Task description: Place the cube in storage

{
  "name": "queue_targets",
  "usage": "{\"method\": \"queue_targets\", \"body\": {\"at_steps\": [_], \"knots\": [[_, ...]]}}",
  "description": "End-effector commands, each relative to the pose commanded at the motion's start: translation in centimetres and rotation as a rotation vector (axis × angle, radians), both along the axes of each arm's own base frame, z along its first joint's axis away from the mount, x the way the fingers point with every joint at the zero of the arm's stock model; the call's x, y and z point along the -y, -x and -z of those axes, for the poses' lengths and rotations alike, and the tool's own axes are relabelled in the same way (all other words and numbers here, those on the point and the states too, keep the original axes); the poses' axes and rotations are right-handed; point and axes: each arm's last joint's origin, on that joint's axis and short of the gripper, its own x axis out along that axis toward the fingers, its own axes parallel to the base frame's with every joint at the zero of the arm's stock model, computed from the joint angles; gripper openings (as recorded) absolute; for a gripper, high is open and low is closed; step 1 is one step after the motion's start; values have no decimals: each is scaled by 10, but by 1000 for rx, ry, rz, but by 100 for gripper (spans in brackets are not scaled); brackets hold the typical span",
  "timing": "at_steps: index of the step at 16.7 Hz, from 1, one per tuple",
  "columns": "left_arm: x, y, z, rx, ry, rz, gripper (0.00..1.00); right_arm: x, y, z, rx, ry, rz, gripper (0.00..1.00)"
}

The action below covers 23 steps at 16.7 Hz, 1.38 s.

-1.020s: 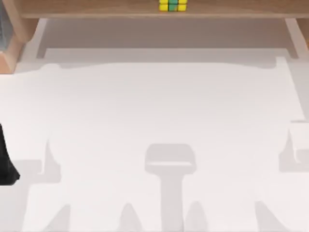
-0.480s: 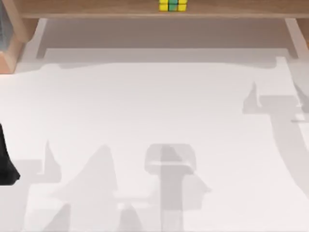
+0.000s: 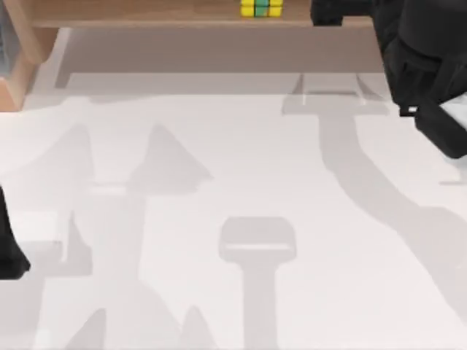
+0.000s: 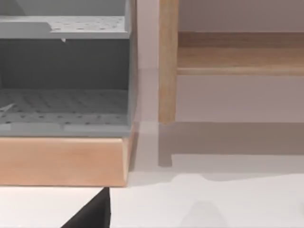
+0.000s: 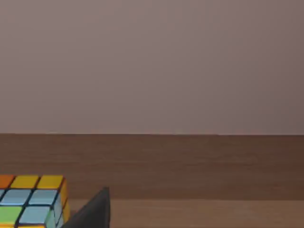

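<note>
1. Top view: my right arm [image 3: 419, 69] reaches in from the right side, its dark body slanting up toward the wooden shelf [image 3: 146, 13] along the far edge. My right gripper [image 3: 328, 11] sits over the shelf, to the right of the cube [image 3: 261, 8] and apart from it; I cannot tell how its fingers stand. The cube rests on the shelf, showing yellow squares with a green middle column. My left arm [image 3: 9, 244] is parked at the left edge of the white table [image 3: 233, 182].
2. Left wrist view: a grey perforated rack [image 4: 64, 80] on a wooden base faces the camera, beside a wooden post [image 4: 167, 61].
3. Right wrist view: the cube [image 5: 31, 199] lies on the shelf's brown surface [image 5: 190, 166], with orange-yellow squares on top and pale blue, white and green ones on its side, all split by dark lines. A dark fingertip [image 5: 92, 211] juts in just beside it, not touching.
</note>
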Motion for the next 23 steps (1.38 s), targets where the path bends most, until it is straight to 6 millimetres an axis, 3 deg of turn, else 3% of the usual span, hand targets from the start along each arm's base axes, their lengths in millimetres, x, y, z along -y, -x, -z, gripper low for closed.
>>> {"method": "queue_targets", "body": {"at_steps": [5,10,19,23], "knots": [[0,0,0,0,0,0,100,-74,-39,56,4,-6,0,100],[0,0,0,0,0,0,100,-116,-49,102,1,-7,-1,100],[0,0,0,0,0,0,100,-118,-52,110,-3,-5,1,100],[0,0,0,0,0,0,100,-113,-64,106,2,-5,-1,100]]}}
